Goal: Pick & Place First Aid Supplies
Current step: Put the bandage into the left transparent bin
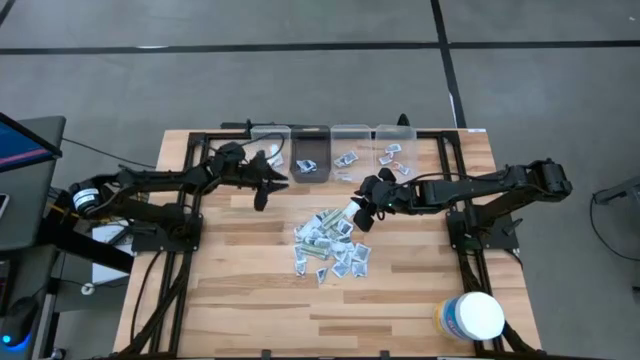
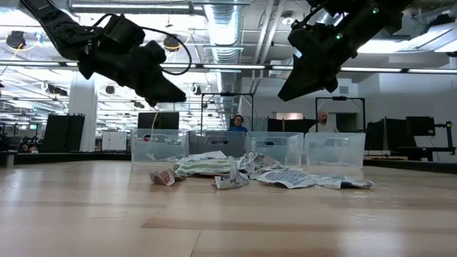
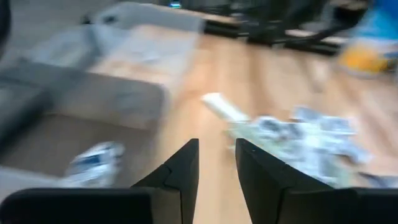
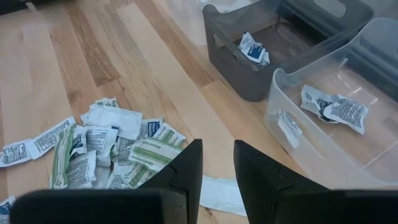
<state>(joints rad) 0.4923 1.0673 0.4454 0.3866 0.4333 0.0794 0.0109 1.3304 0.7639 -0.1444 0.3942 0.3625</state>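
The left gripper [image 1: 268, 183] hangs in the air just in front of the dark grey bin [image 1: 309, 157] in the row of bins along the table's [image 1: 250, 300] far edge; its two dark fingers [image 3: 180, 174] stand a little apart with only bare wood showing between them, so it is released and carries nothing. The right gripper [image 1: 362, 212] hovers above the far right fringe of the heap of first aid supplies [image 1: 330, 248] near the middle of the table, its fingers [image 4: 186, 168] parted by a narrow gap, and no packet shows between them in its wrist view, where a pale strip [image 4: 217, 194] lies on the wood directly beneath. The heap is a loose scatter of small white-grey paper packets, some with green or blue print, overlapping one another. Behind it, four bins stand side by side: a clear one [image 1: 270, 140] at the left end, then the dark grey one with one crumpled packet [image 4: 254, 48] in it, then two clear bins [image 1: 352, 155] [image 1: 396, 148] that each hold a few packets. A large white round tub [image 1: 472, 316] with a yellow label stands near the table's front right corner. In the low view two people [image 2: 238, 123] show in the room beyond the bins.
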